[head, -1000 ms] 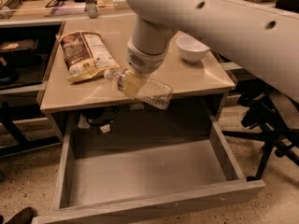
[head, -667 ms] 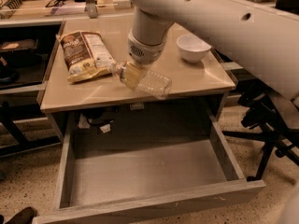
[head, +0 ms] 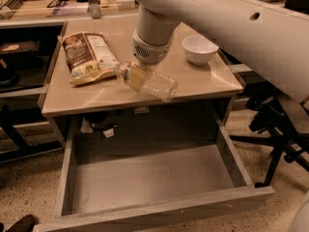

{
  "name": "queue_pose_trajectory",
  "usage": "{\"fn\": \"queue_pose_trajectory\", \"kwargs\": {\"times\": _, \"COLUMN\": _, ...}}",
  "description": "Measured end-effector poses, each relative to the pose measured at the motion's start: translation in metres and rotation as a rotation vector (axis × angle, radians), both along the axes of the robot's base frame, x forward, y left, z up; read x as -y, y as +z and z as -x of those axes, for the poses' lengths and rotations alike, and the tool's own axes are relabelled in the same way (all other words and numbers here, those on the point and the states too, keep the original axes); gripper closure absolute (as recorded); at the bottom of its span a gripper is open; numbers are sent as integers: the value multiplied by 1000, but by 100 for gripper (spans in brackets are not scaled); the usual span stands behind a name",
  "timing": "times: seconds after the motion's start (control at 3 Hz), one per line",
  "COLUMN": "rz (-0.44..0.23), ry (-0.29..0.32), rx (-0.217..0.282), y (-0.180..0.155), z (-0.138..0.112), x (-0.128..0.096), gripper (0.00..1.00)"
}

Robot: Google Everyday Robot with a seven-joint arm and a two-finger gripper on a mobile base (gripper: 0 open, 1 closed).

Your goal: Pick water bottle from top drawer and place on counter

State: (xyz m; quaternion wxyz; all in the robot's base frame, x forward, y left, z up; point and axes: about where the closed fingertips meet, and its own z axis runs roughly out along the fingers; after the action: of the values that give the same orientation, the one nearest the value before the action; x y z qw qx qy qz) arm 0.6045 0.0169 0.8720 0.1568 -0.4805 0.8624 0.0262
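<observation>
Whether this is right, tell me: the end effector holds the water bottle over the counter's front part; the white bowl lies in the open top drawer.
Wrong: the camera view shows the white bowl on the counter, not in the top drawer. The end effector does hold the water bottle over the counter's front part.

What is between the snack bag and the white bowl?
The tool, holding the water bottle over the counter, sits between the snack bag and the bowl, in the camera view.
</observation>
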Motion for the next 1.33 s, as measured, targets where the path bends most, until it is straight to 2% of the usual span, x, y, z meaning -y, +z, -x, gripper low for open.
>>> {"fn": "queue_pose_trajectory", "kwargs": {"times": 0.67, "rz": 8, "ry": -129, "rx": -67, "y": -20, "z": -55, "x": 31, "gripper": 100}}
{"fn": "queue_pose_trajectory", "kwargs": {"times": 1.33, "rz": 54, "ry": -190, "rx": -74, "y": -24, "z": -105, "x": 48, "gripper": 100}}
